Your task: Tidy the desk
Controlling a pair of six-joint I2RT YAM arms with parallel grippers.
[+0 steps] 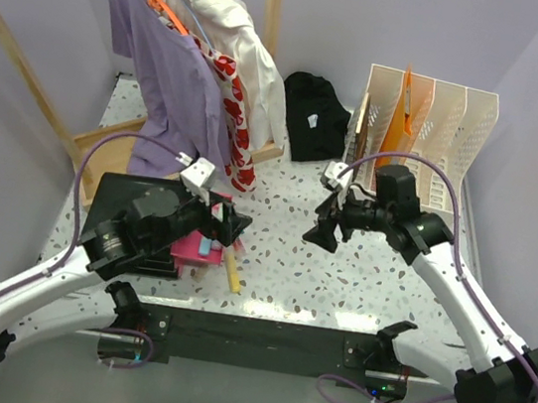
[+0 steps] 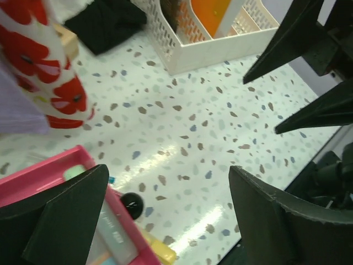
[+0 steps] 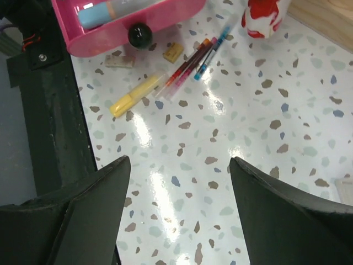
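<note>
The white terrazzo desk (image 1: 285, 269) carries a pink tray (image 1: 200, 248) of markers near its front left. My left gripper (image 1: 231, 224) hovers open and empty over the tray's right edge; the left wrist view (image 2: 168, 168) shows the tray (image 2: 49, 165) under its left finger. My right gripper (image 1: 323, 231) is open and empty above bare desk at centre right (image 3: 179, 160). A yellow highlighter (image 3: 135, 95), a few pens (image 3: 193, 63) and two small erasers (image 3: 172, 51) lie loose beside the tray (image 3: 127, 22), which has a black knob on its side.
A white file organizer (image 1: 430, 124) with an orange folder stands at the back right. Black cloth (image 1: 314, 116) lies at the back centre. A wooden rack with hanging clothes (image 1: 198, 61) fills the back left. A black flat slab (image 1: 119, 200) lies left. The black rail (image 1: 250, 339) edges the front.
</note>
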